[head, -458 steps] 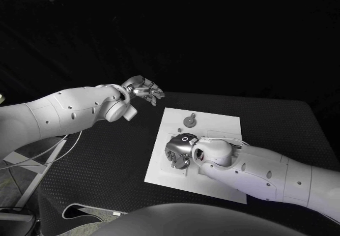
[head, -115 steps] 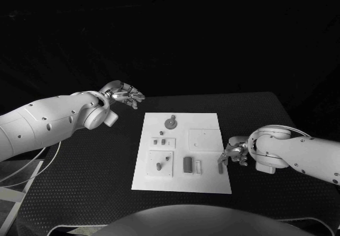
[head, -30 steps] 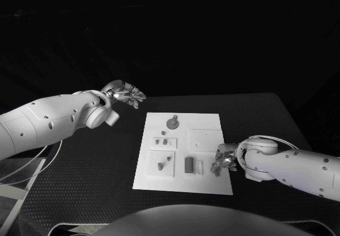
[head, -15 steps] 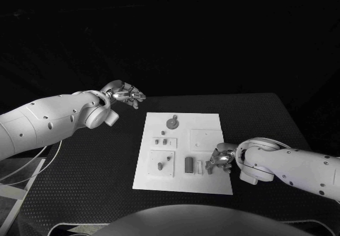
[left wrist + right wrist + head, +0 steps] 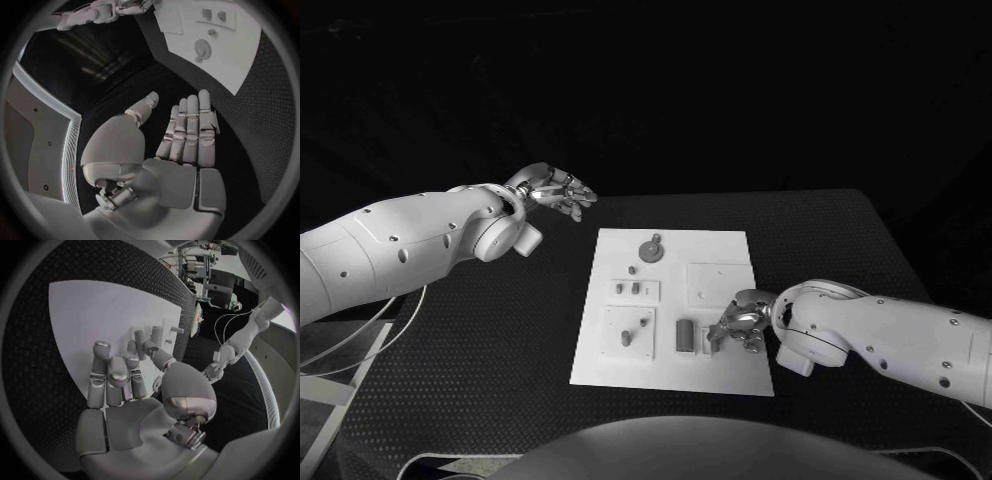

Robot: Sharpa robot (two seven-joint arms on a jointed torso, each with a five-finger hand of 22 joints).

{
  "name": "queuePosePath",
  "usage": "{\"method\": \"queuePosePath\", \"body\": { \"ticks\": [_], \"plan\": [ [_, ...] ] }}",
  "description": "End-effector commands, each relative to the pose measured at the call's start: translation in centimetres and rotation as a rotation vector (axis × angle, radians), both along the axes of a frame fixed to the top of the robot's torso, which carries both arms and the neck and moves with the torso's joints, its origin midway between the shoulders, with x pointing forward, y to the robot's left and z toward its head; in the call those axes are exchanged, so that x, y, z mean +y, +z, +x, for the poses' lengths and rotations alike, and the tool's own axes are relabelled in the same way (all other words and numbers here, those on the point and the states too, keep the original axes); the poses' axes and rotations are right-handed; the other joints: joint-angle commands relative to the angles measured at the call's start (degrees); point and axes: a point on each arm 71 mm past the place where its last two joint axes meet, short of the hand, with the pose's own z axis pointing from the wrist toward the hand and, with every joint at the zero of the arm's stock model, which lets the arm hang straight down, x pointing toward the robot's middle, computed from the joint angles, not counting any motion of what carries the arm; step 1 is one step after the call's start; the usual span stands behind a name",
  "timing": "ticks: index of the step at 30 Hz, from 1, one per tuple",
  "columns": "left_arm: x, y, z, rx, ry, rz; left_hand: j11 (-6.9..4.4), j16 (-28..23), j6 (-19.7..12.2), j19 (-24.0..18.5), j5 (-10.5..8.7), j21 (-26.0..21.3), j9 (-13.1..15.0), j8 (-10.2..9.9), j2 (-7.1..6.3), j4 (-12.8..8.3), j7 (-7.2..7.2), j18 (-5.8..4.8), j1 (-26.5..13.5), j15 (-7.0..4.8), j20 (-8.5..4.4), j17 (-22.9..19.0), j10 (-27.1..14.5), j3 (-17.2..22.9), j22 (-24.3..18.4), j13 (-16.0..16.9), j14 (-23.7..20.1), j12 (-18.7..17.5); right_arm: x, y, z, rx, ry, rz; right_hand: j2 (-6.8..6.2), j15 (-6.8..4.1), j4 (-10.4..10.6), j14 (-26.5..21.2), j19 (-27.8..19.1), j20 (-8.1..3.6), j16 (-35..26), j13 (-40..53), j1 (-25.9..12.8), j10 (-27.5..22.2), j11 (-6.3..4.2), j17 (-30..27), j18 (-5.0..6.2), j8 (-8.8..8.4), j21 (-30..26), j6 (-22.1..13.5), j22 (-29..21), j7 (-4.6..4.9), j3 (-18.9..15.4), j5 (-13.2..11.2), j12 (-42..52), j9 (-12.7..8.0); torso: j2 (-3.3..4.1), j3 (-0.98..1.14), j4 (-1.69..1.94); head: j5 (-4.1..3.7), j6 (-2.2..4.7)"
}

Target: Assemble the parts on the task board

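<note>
The white task board lies in the middle of the black table. On it are a round grey disc, two small pegs, a dark block and a pale slot piece. My right hand hangs low over the board's near right part, next to the slot piece. In the right wrist view the right hand's thumb and a finger pinch a small grey part. My left hand is raised off the board's far left corner with its fingers spread and nothing in it.
A raised square plate with two small parts stands on the board's near left. Another pale square sits mid-right. The black mat runs bare on both sides of the board.
My right hand has slid left from the board's right edge onto the board, over the spot where a dark part lay. The left hand has stayed put.
</note>
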Motion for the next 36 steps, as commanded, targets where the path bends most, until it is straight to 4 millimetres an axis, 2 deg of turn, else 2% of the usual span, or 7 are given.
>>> {"method": "queuePosePath", "body": {
  "ticks": [1, 8, 16, 28, 36],
  "plan": [
    [-0.2, 0.1, 0.0, 0.001, -0.011, -0.010, -0.06, -0.26, -0.41, 0.43, 0.23, 0.30, -0.09, 0.38, 0.09, 0.37, -0.17, 0.66, 0.03, -0.06, -0.10, 0.11, -0.44, 0.05, -0.06, -0.06, 0.53, 0.39, 0.4, -0.2, 0.0, 0.034, -0.013, 0.016, 1.05, -0.39, 0.17, 0.06, 0.27, 0.12, 0.38, -0.08, 0.95, 0.47, -0.05, 0.01, 1.40, 0.05, 0.31, -0.27, 1.08, 0.50, 0.26, 0.38, 0.36, 0.42, -0.02, 0.01, -0.05, -0.01, 0.01],
    [-0.2, 0.1, 0.0, 0.002, -0.011, -0.009, -0.06, -0.28, -0.42, 0.43, 0.23, 0.30, -0.09, 0.38, 0.08, 0.38, -0.17, 0.65, 0.02, -0.06, -0.10, 0.13, -0.44, 0.04, -0.07, -0.07, 0.53, 0.39, 0.5, -0.5, 0.4, 0.032, 0.007, -0.017, 1.13, -0.38, 0.18, 0.03, 0.23, 0.14, 0.37, -0.10, 0.77, 0.43, -0.04, -0.01, 1.40, -0.01, 0.30, -0.31, 1.06, 0.52, 0.27, 0.39, 0.34, 0.35, 0.01, 0.06, 0.07, 0.00, 0.01],
    [-0.2, 0.0, 0.0, 0.003, -0.012, -0.010, -0.05, -0.31, -0.43, 0.42, 0.23, 0.29, -0.10, 0.38, 0.07, 0.41, -0.16, 0.65, 0.00, -0.05, -0.09, 0.15, -0.45, 0.02, -0.08, -0.08, 0.53, 0.39, 0.8, -0.5, 0.3, 0.036, 0.018, -0.019, 1.16, -0.37, 0.17, 0.01, 0.21, 0.14, 0.37, -0.11, 0.70, 0.41, -0.03, -0.02, 1.40, -0.04, 0.30, -0.34, 1.05, 0.52, 0.29, 0.39, 0.32, 0.32, -0.01, 0.05, -0.05, 0.11, 0.01],
    [-0.2, 0.0, 0.0, 0.004, -0.014, -0.010, -0.05, -0.34, -0.44, 0.42, 0.23, 0.29, -0.11, 0.37, 0.09, 0.46, -0.16, 0.65, -0.02, -0.05, -0.09, 0.19, -0.47, 0.01, -0.09, -0.09, 0.53, 0.40, 1.3, -0.8, 0.2, 0.052, 0.036, -0.022, 1.10, -0.36, 0.17, -0.01, 0.18, 0.16, 0.36, -0.12, 0.54, 0.37, -0.02, -0.04, 1.40, -0.07, 0.30, -0.35, 1.04, 0.54, 0.29, 0.38, 0.31, 0.26, 0.01, 0.05, 0.06, 0.18, 0.01],
    [-0.2, 0.0, 0.0, 0.004, -0.013, -0.010, -0.05, -0.37, -0.45, 0.41, 0.23, 0.29, -0.11, 0.38, 0.10, 0.49, -0.16, 0.65, -0.03, -0.05, -0.09, 0.22, -0.47, 0.00, -0.09, -0.10, 0.54, 0.41, 1.2, -0.8, 0.3, 0.045, 0.025, -0.018, 0.90, -0.34, 0.19, -0.03, 0.15, 0.19, 0.35, -0.14, 0.26, 0.32, 0.00, -0.08, 1.40, -0.11, 0.30, -0.33, 1.02, 0.56, 0.24, 0.38, 0.29, 0.18, -0.02, 0.05, -0.03, 0.18, 0.01]
  ]
}}
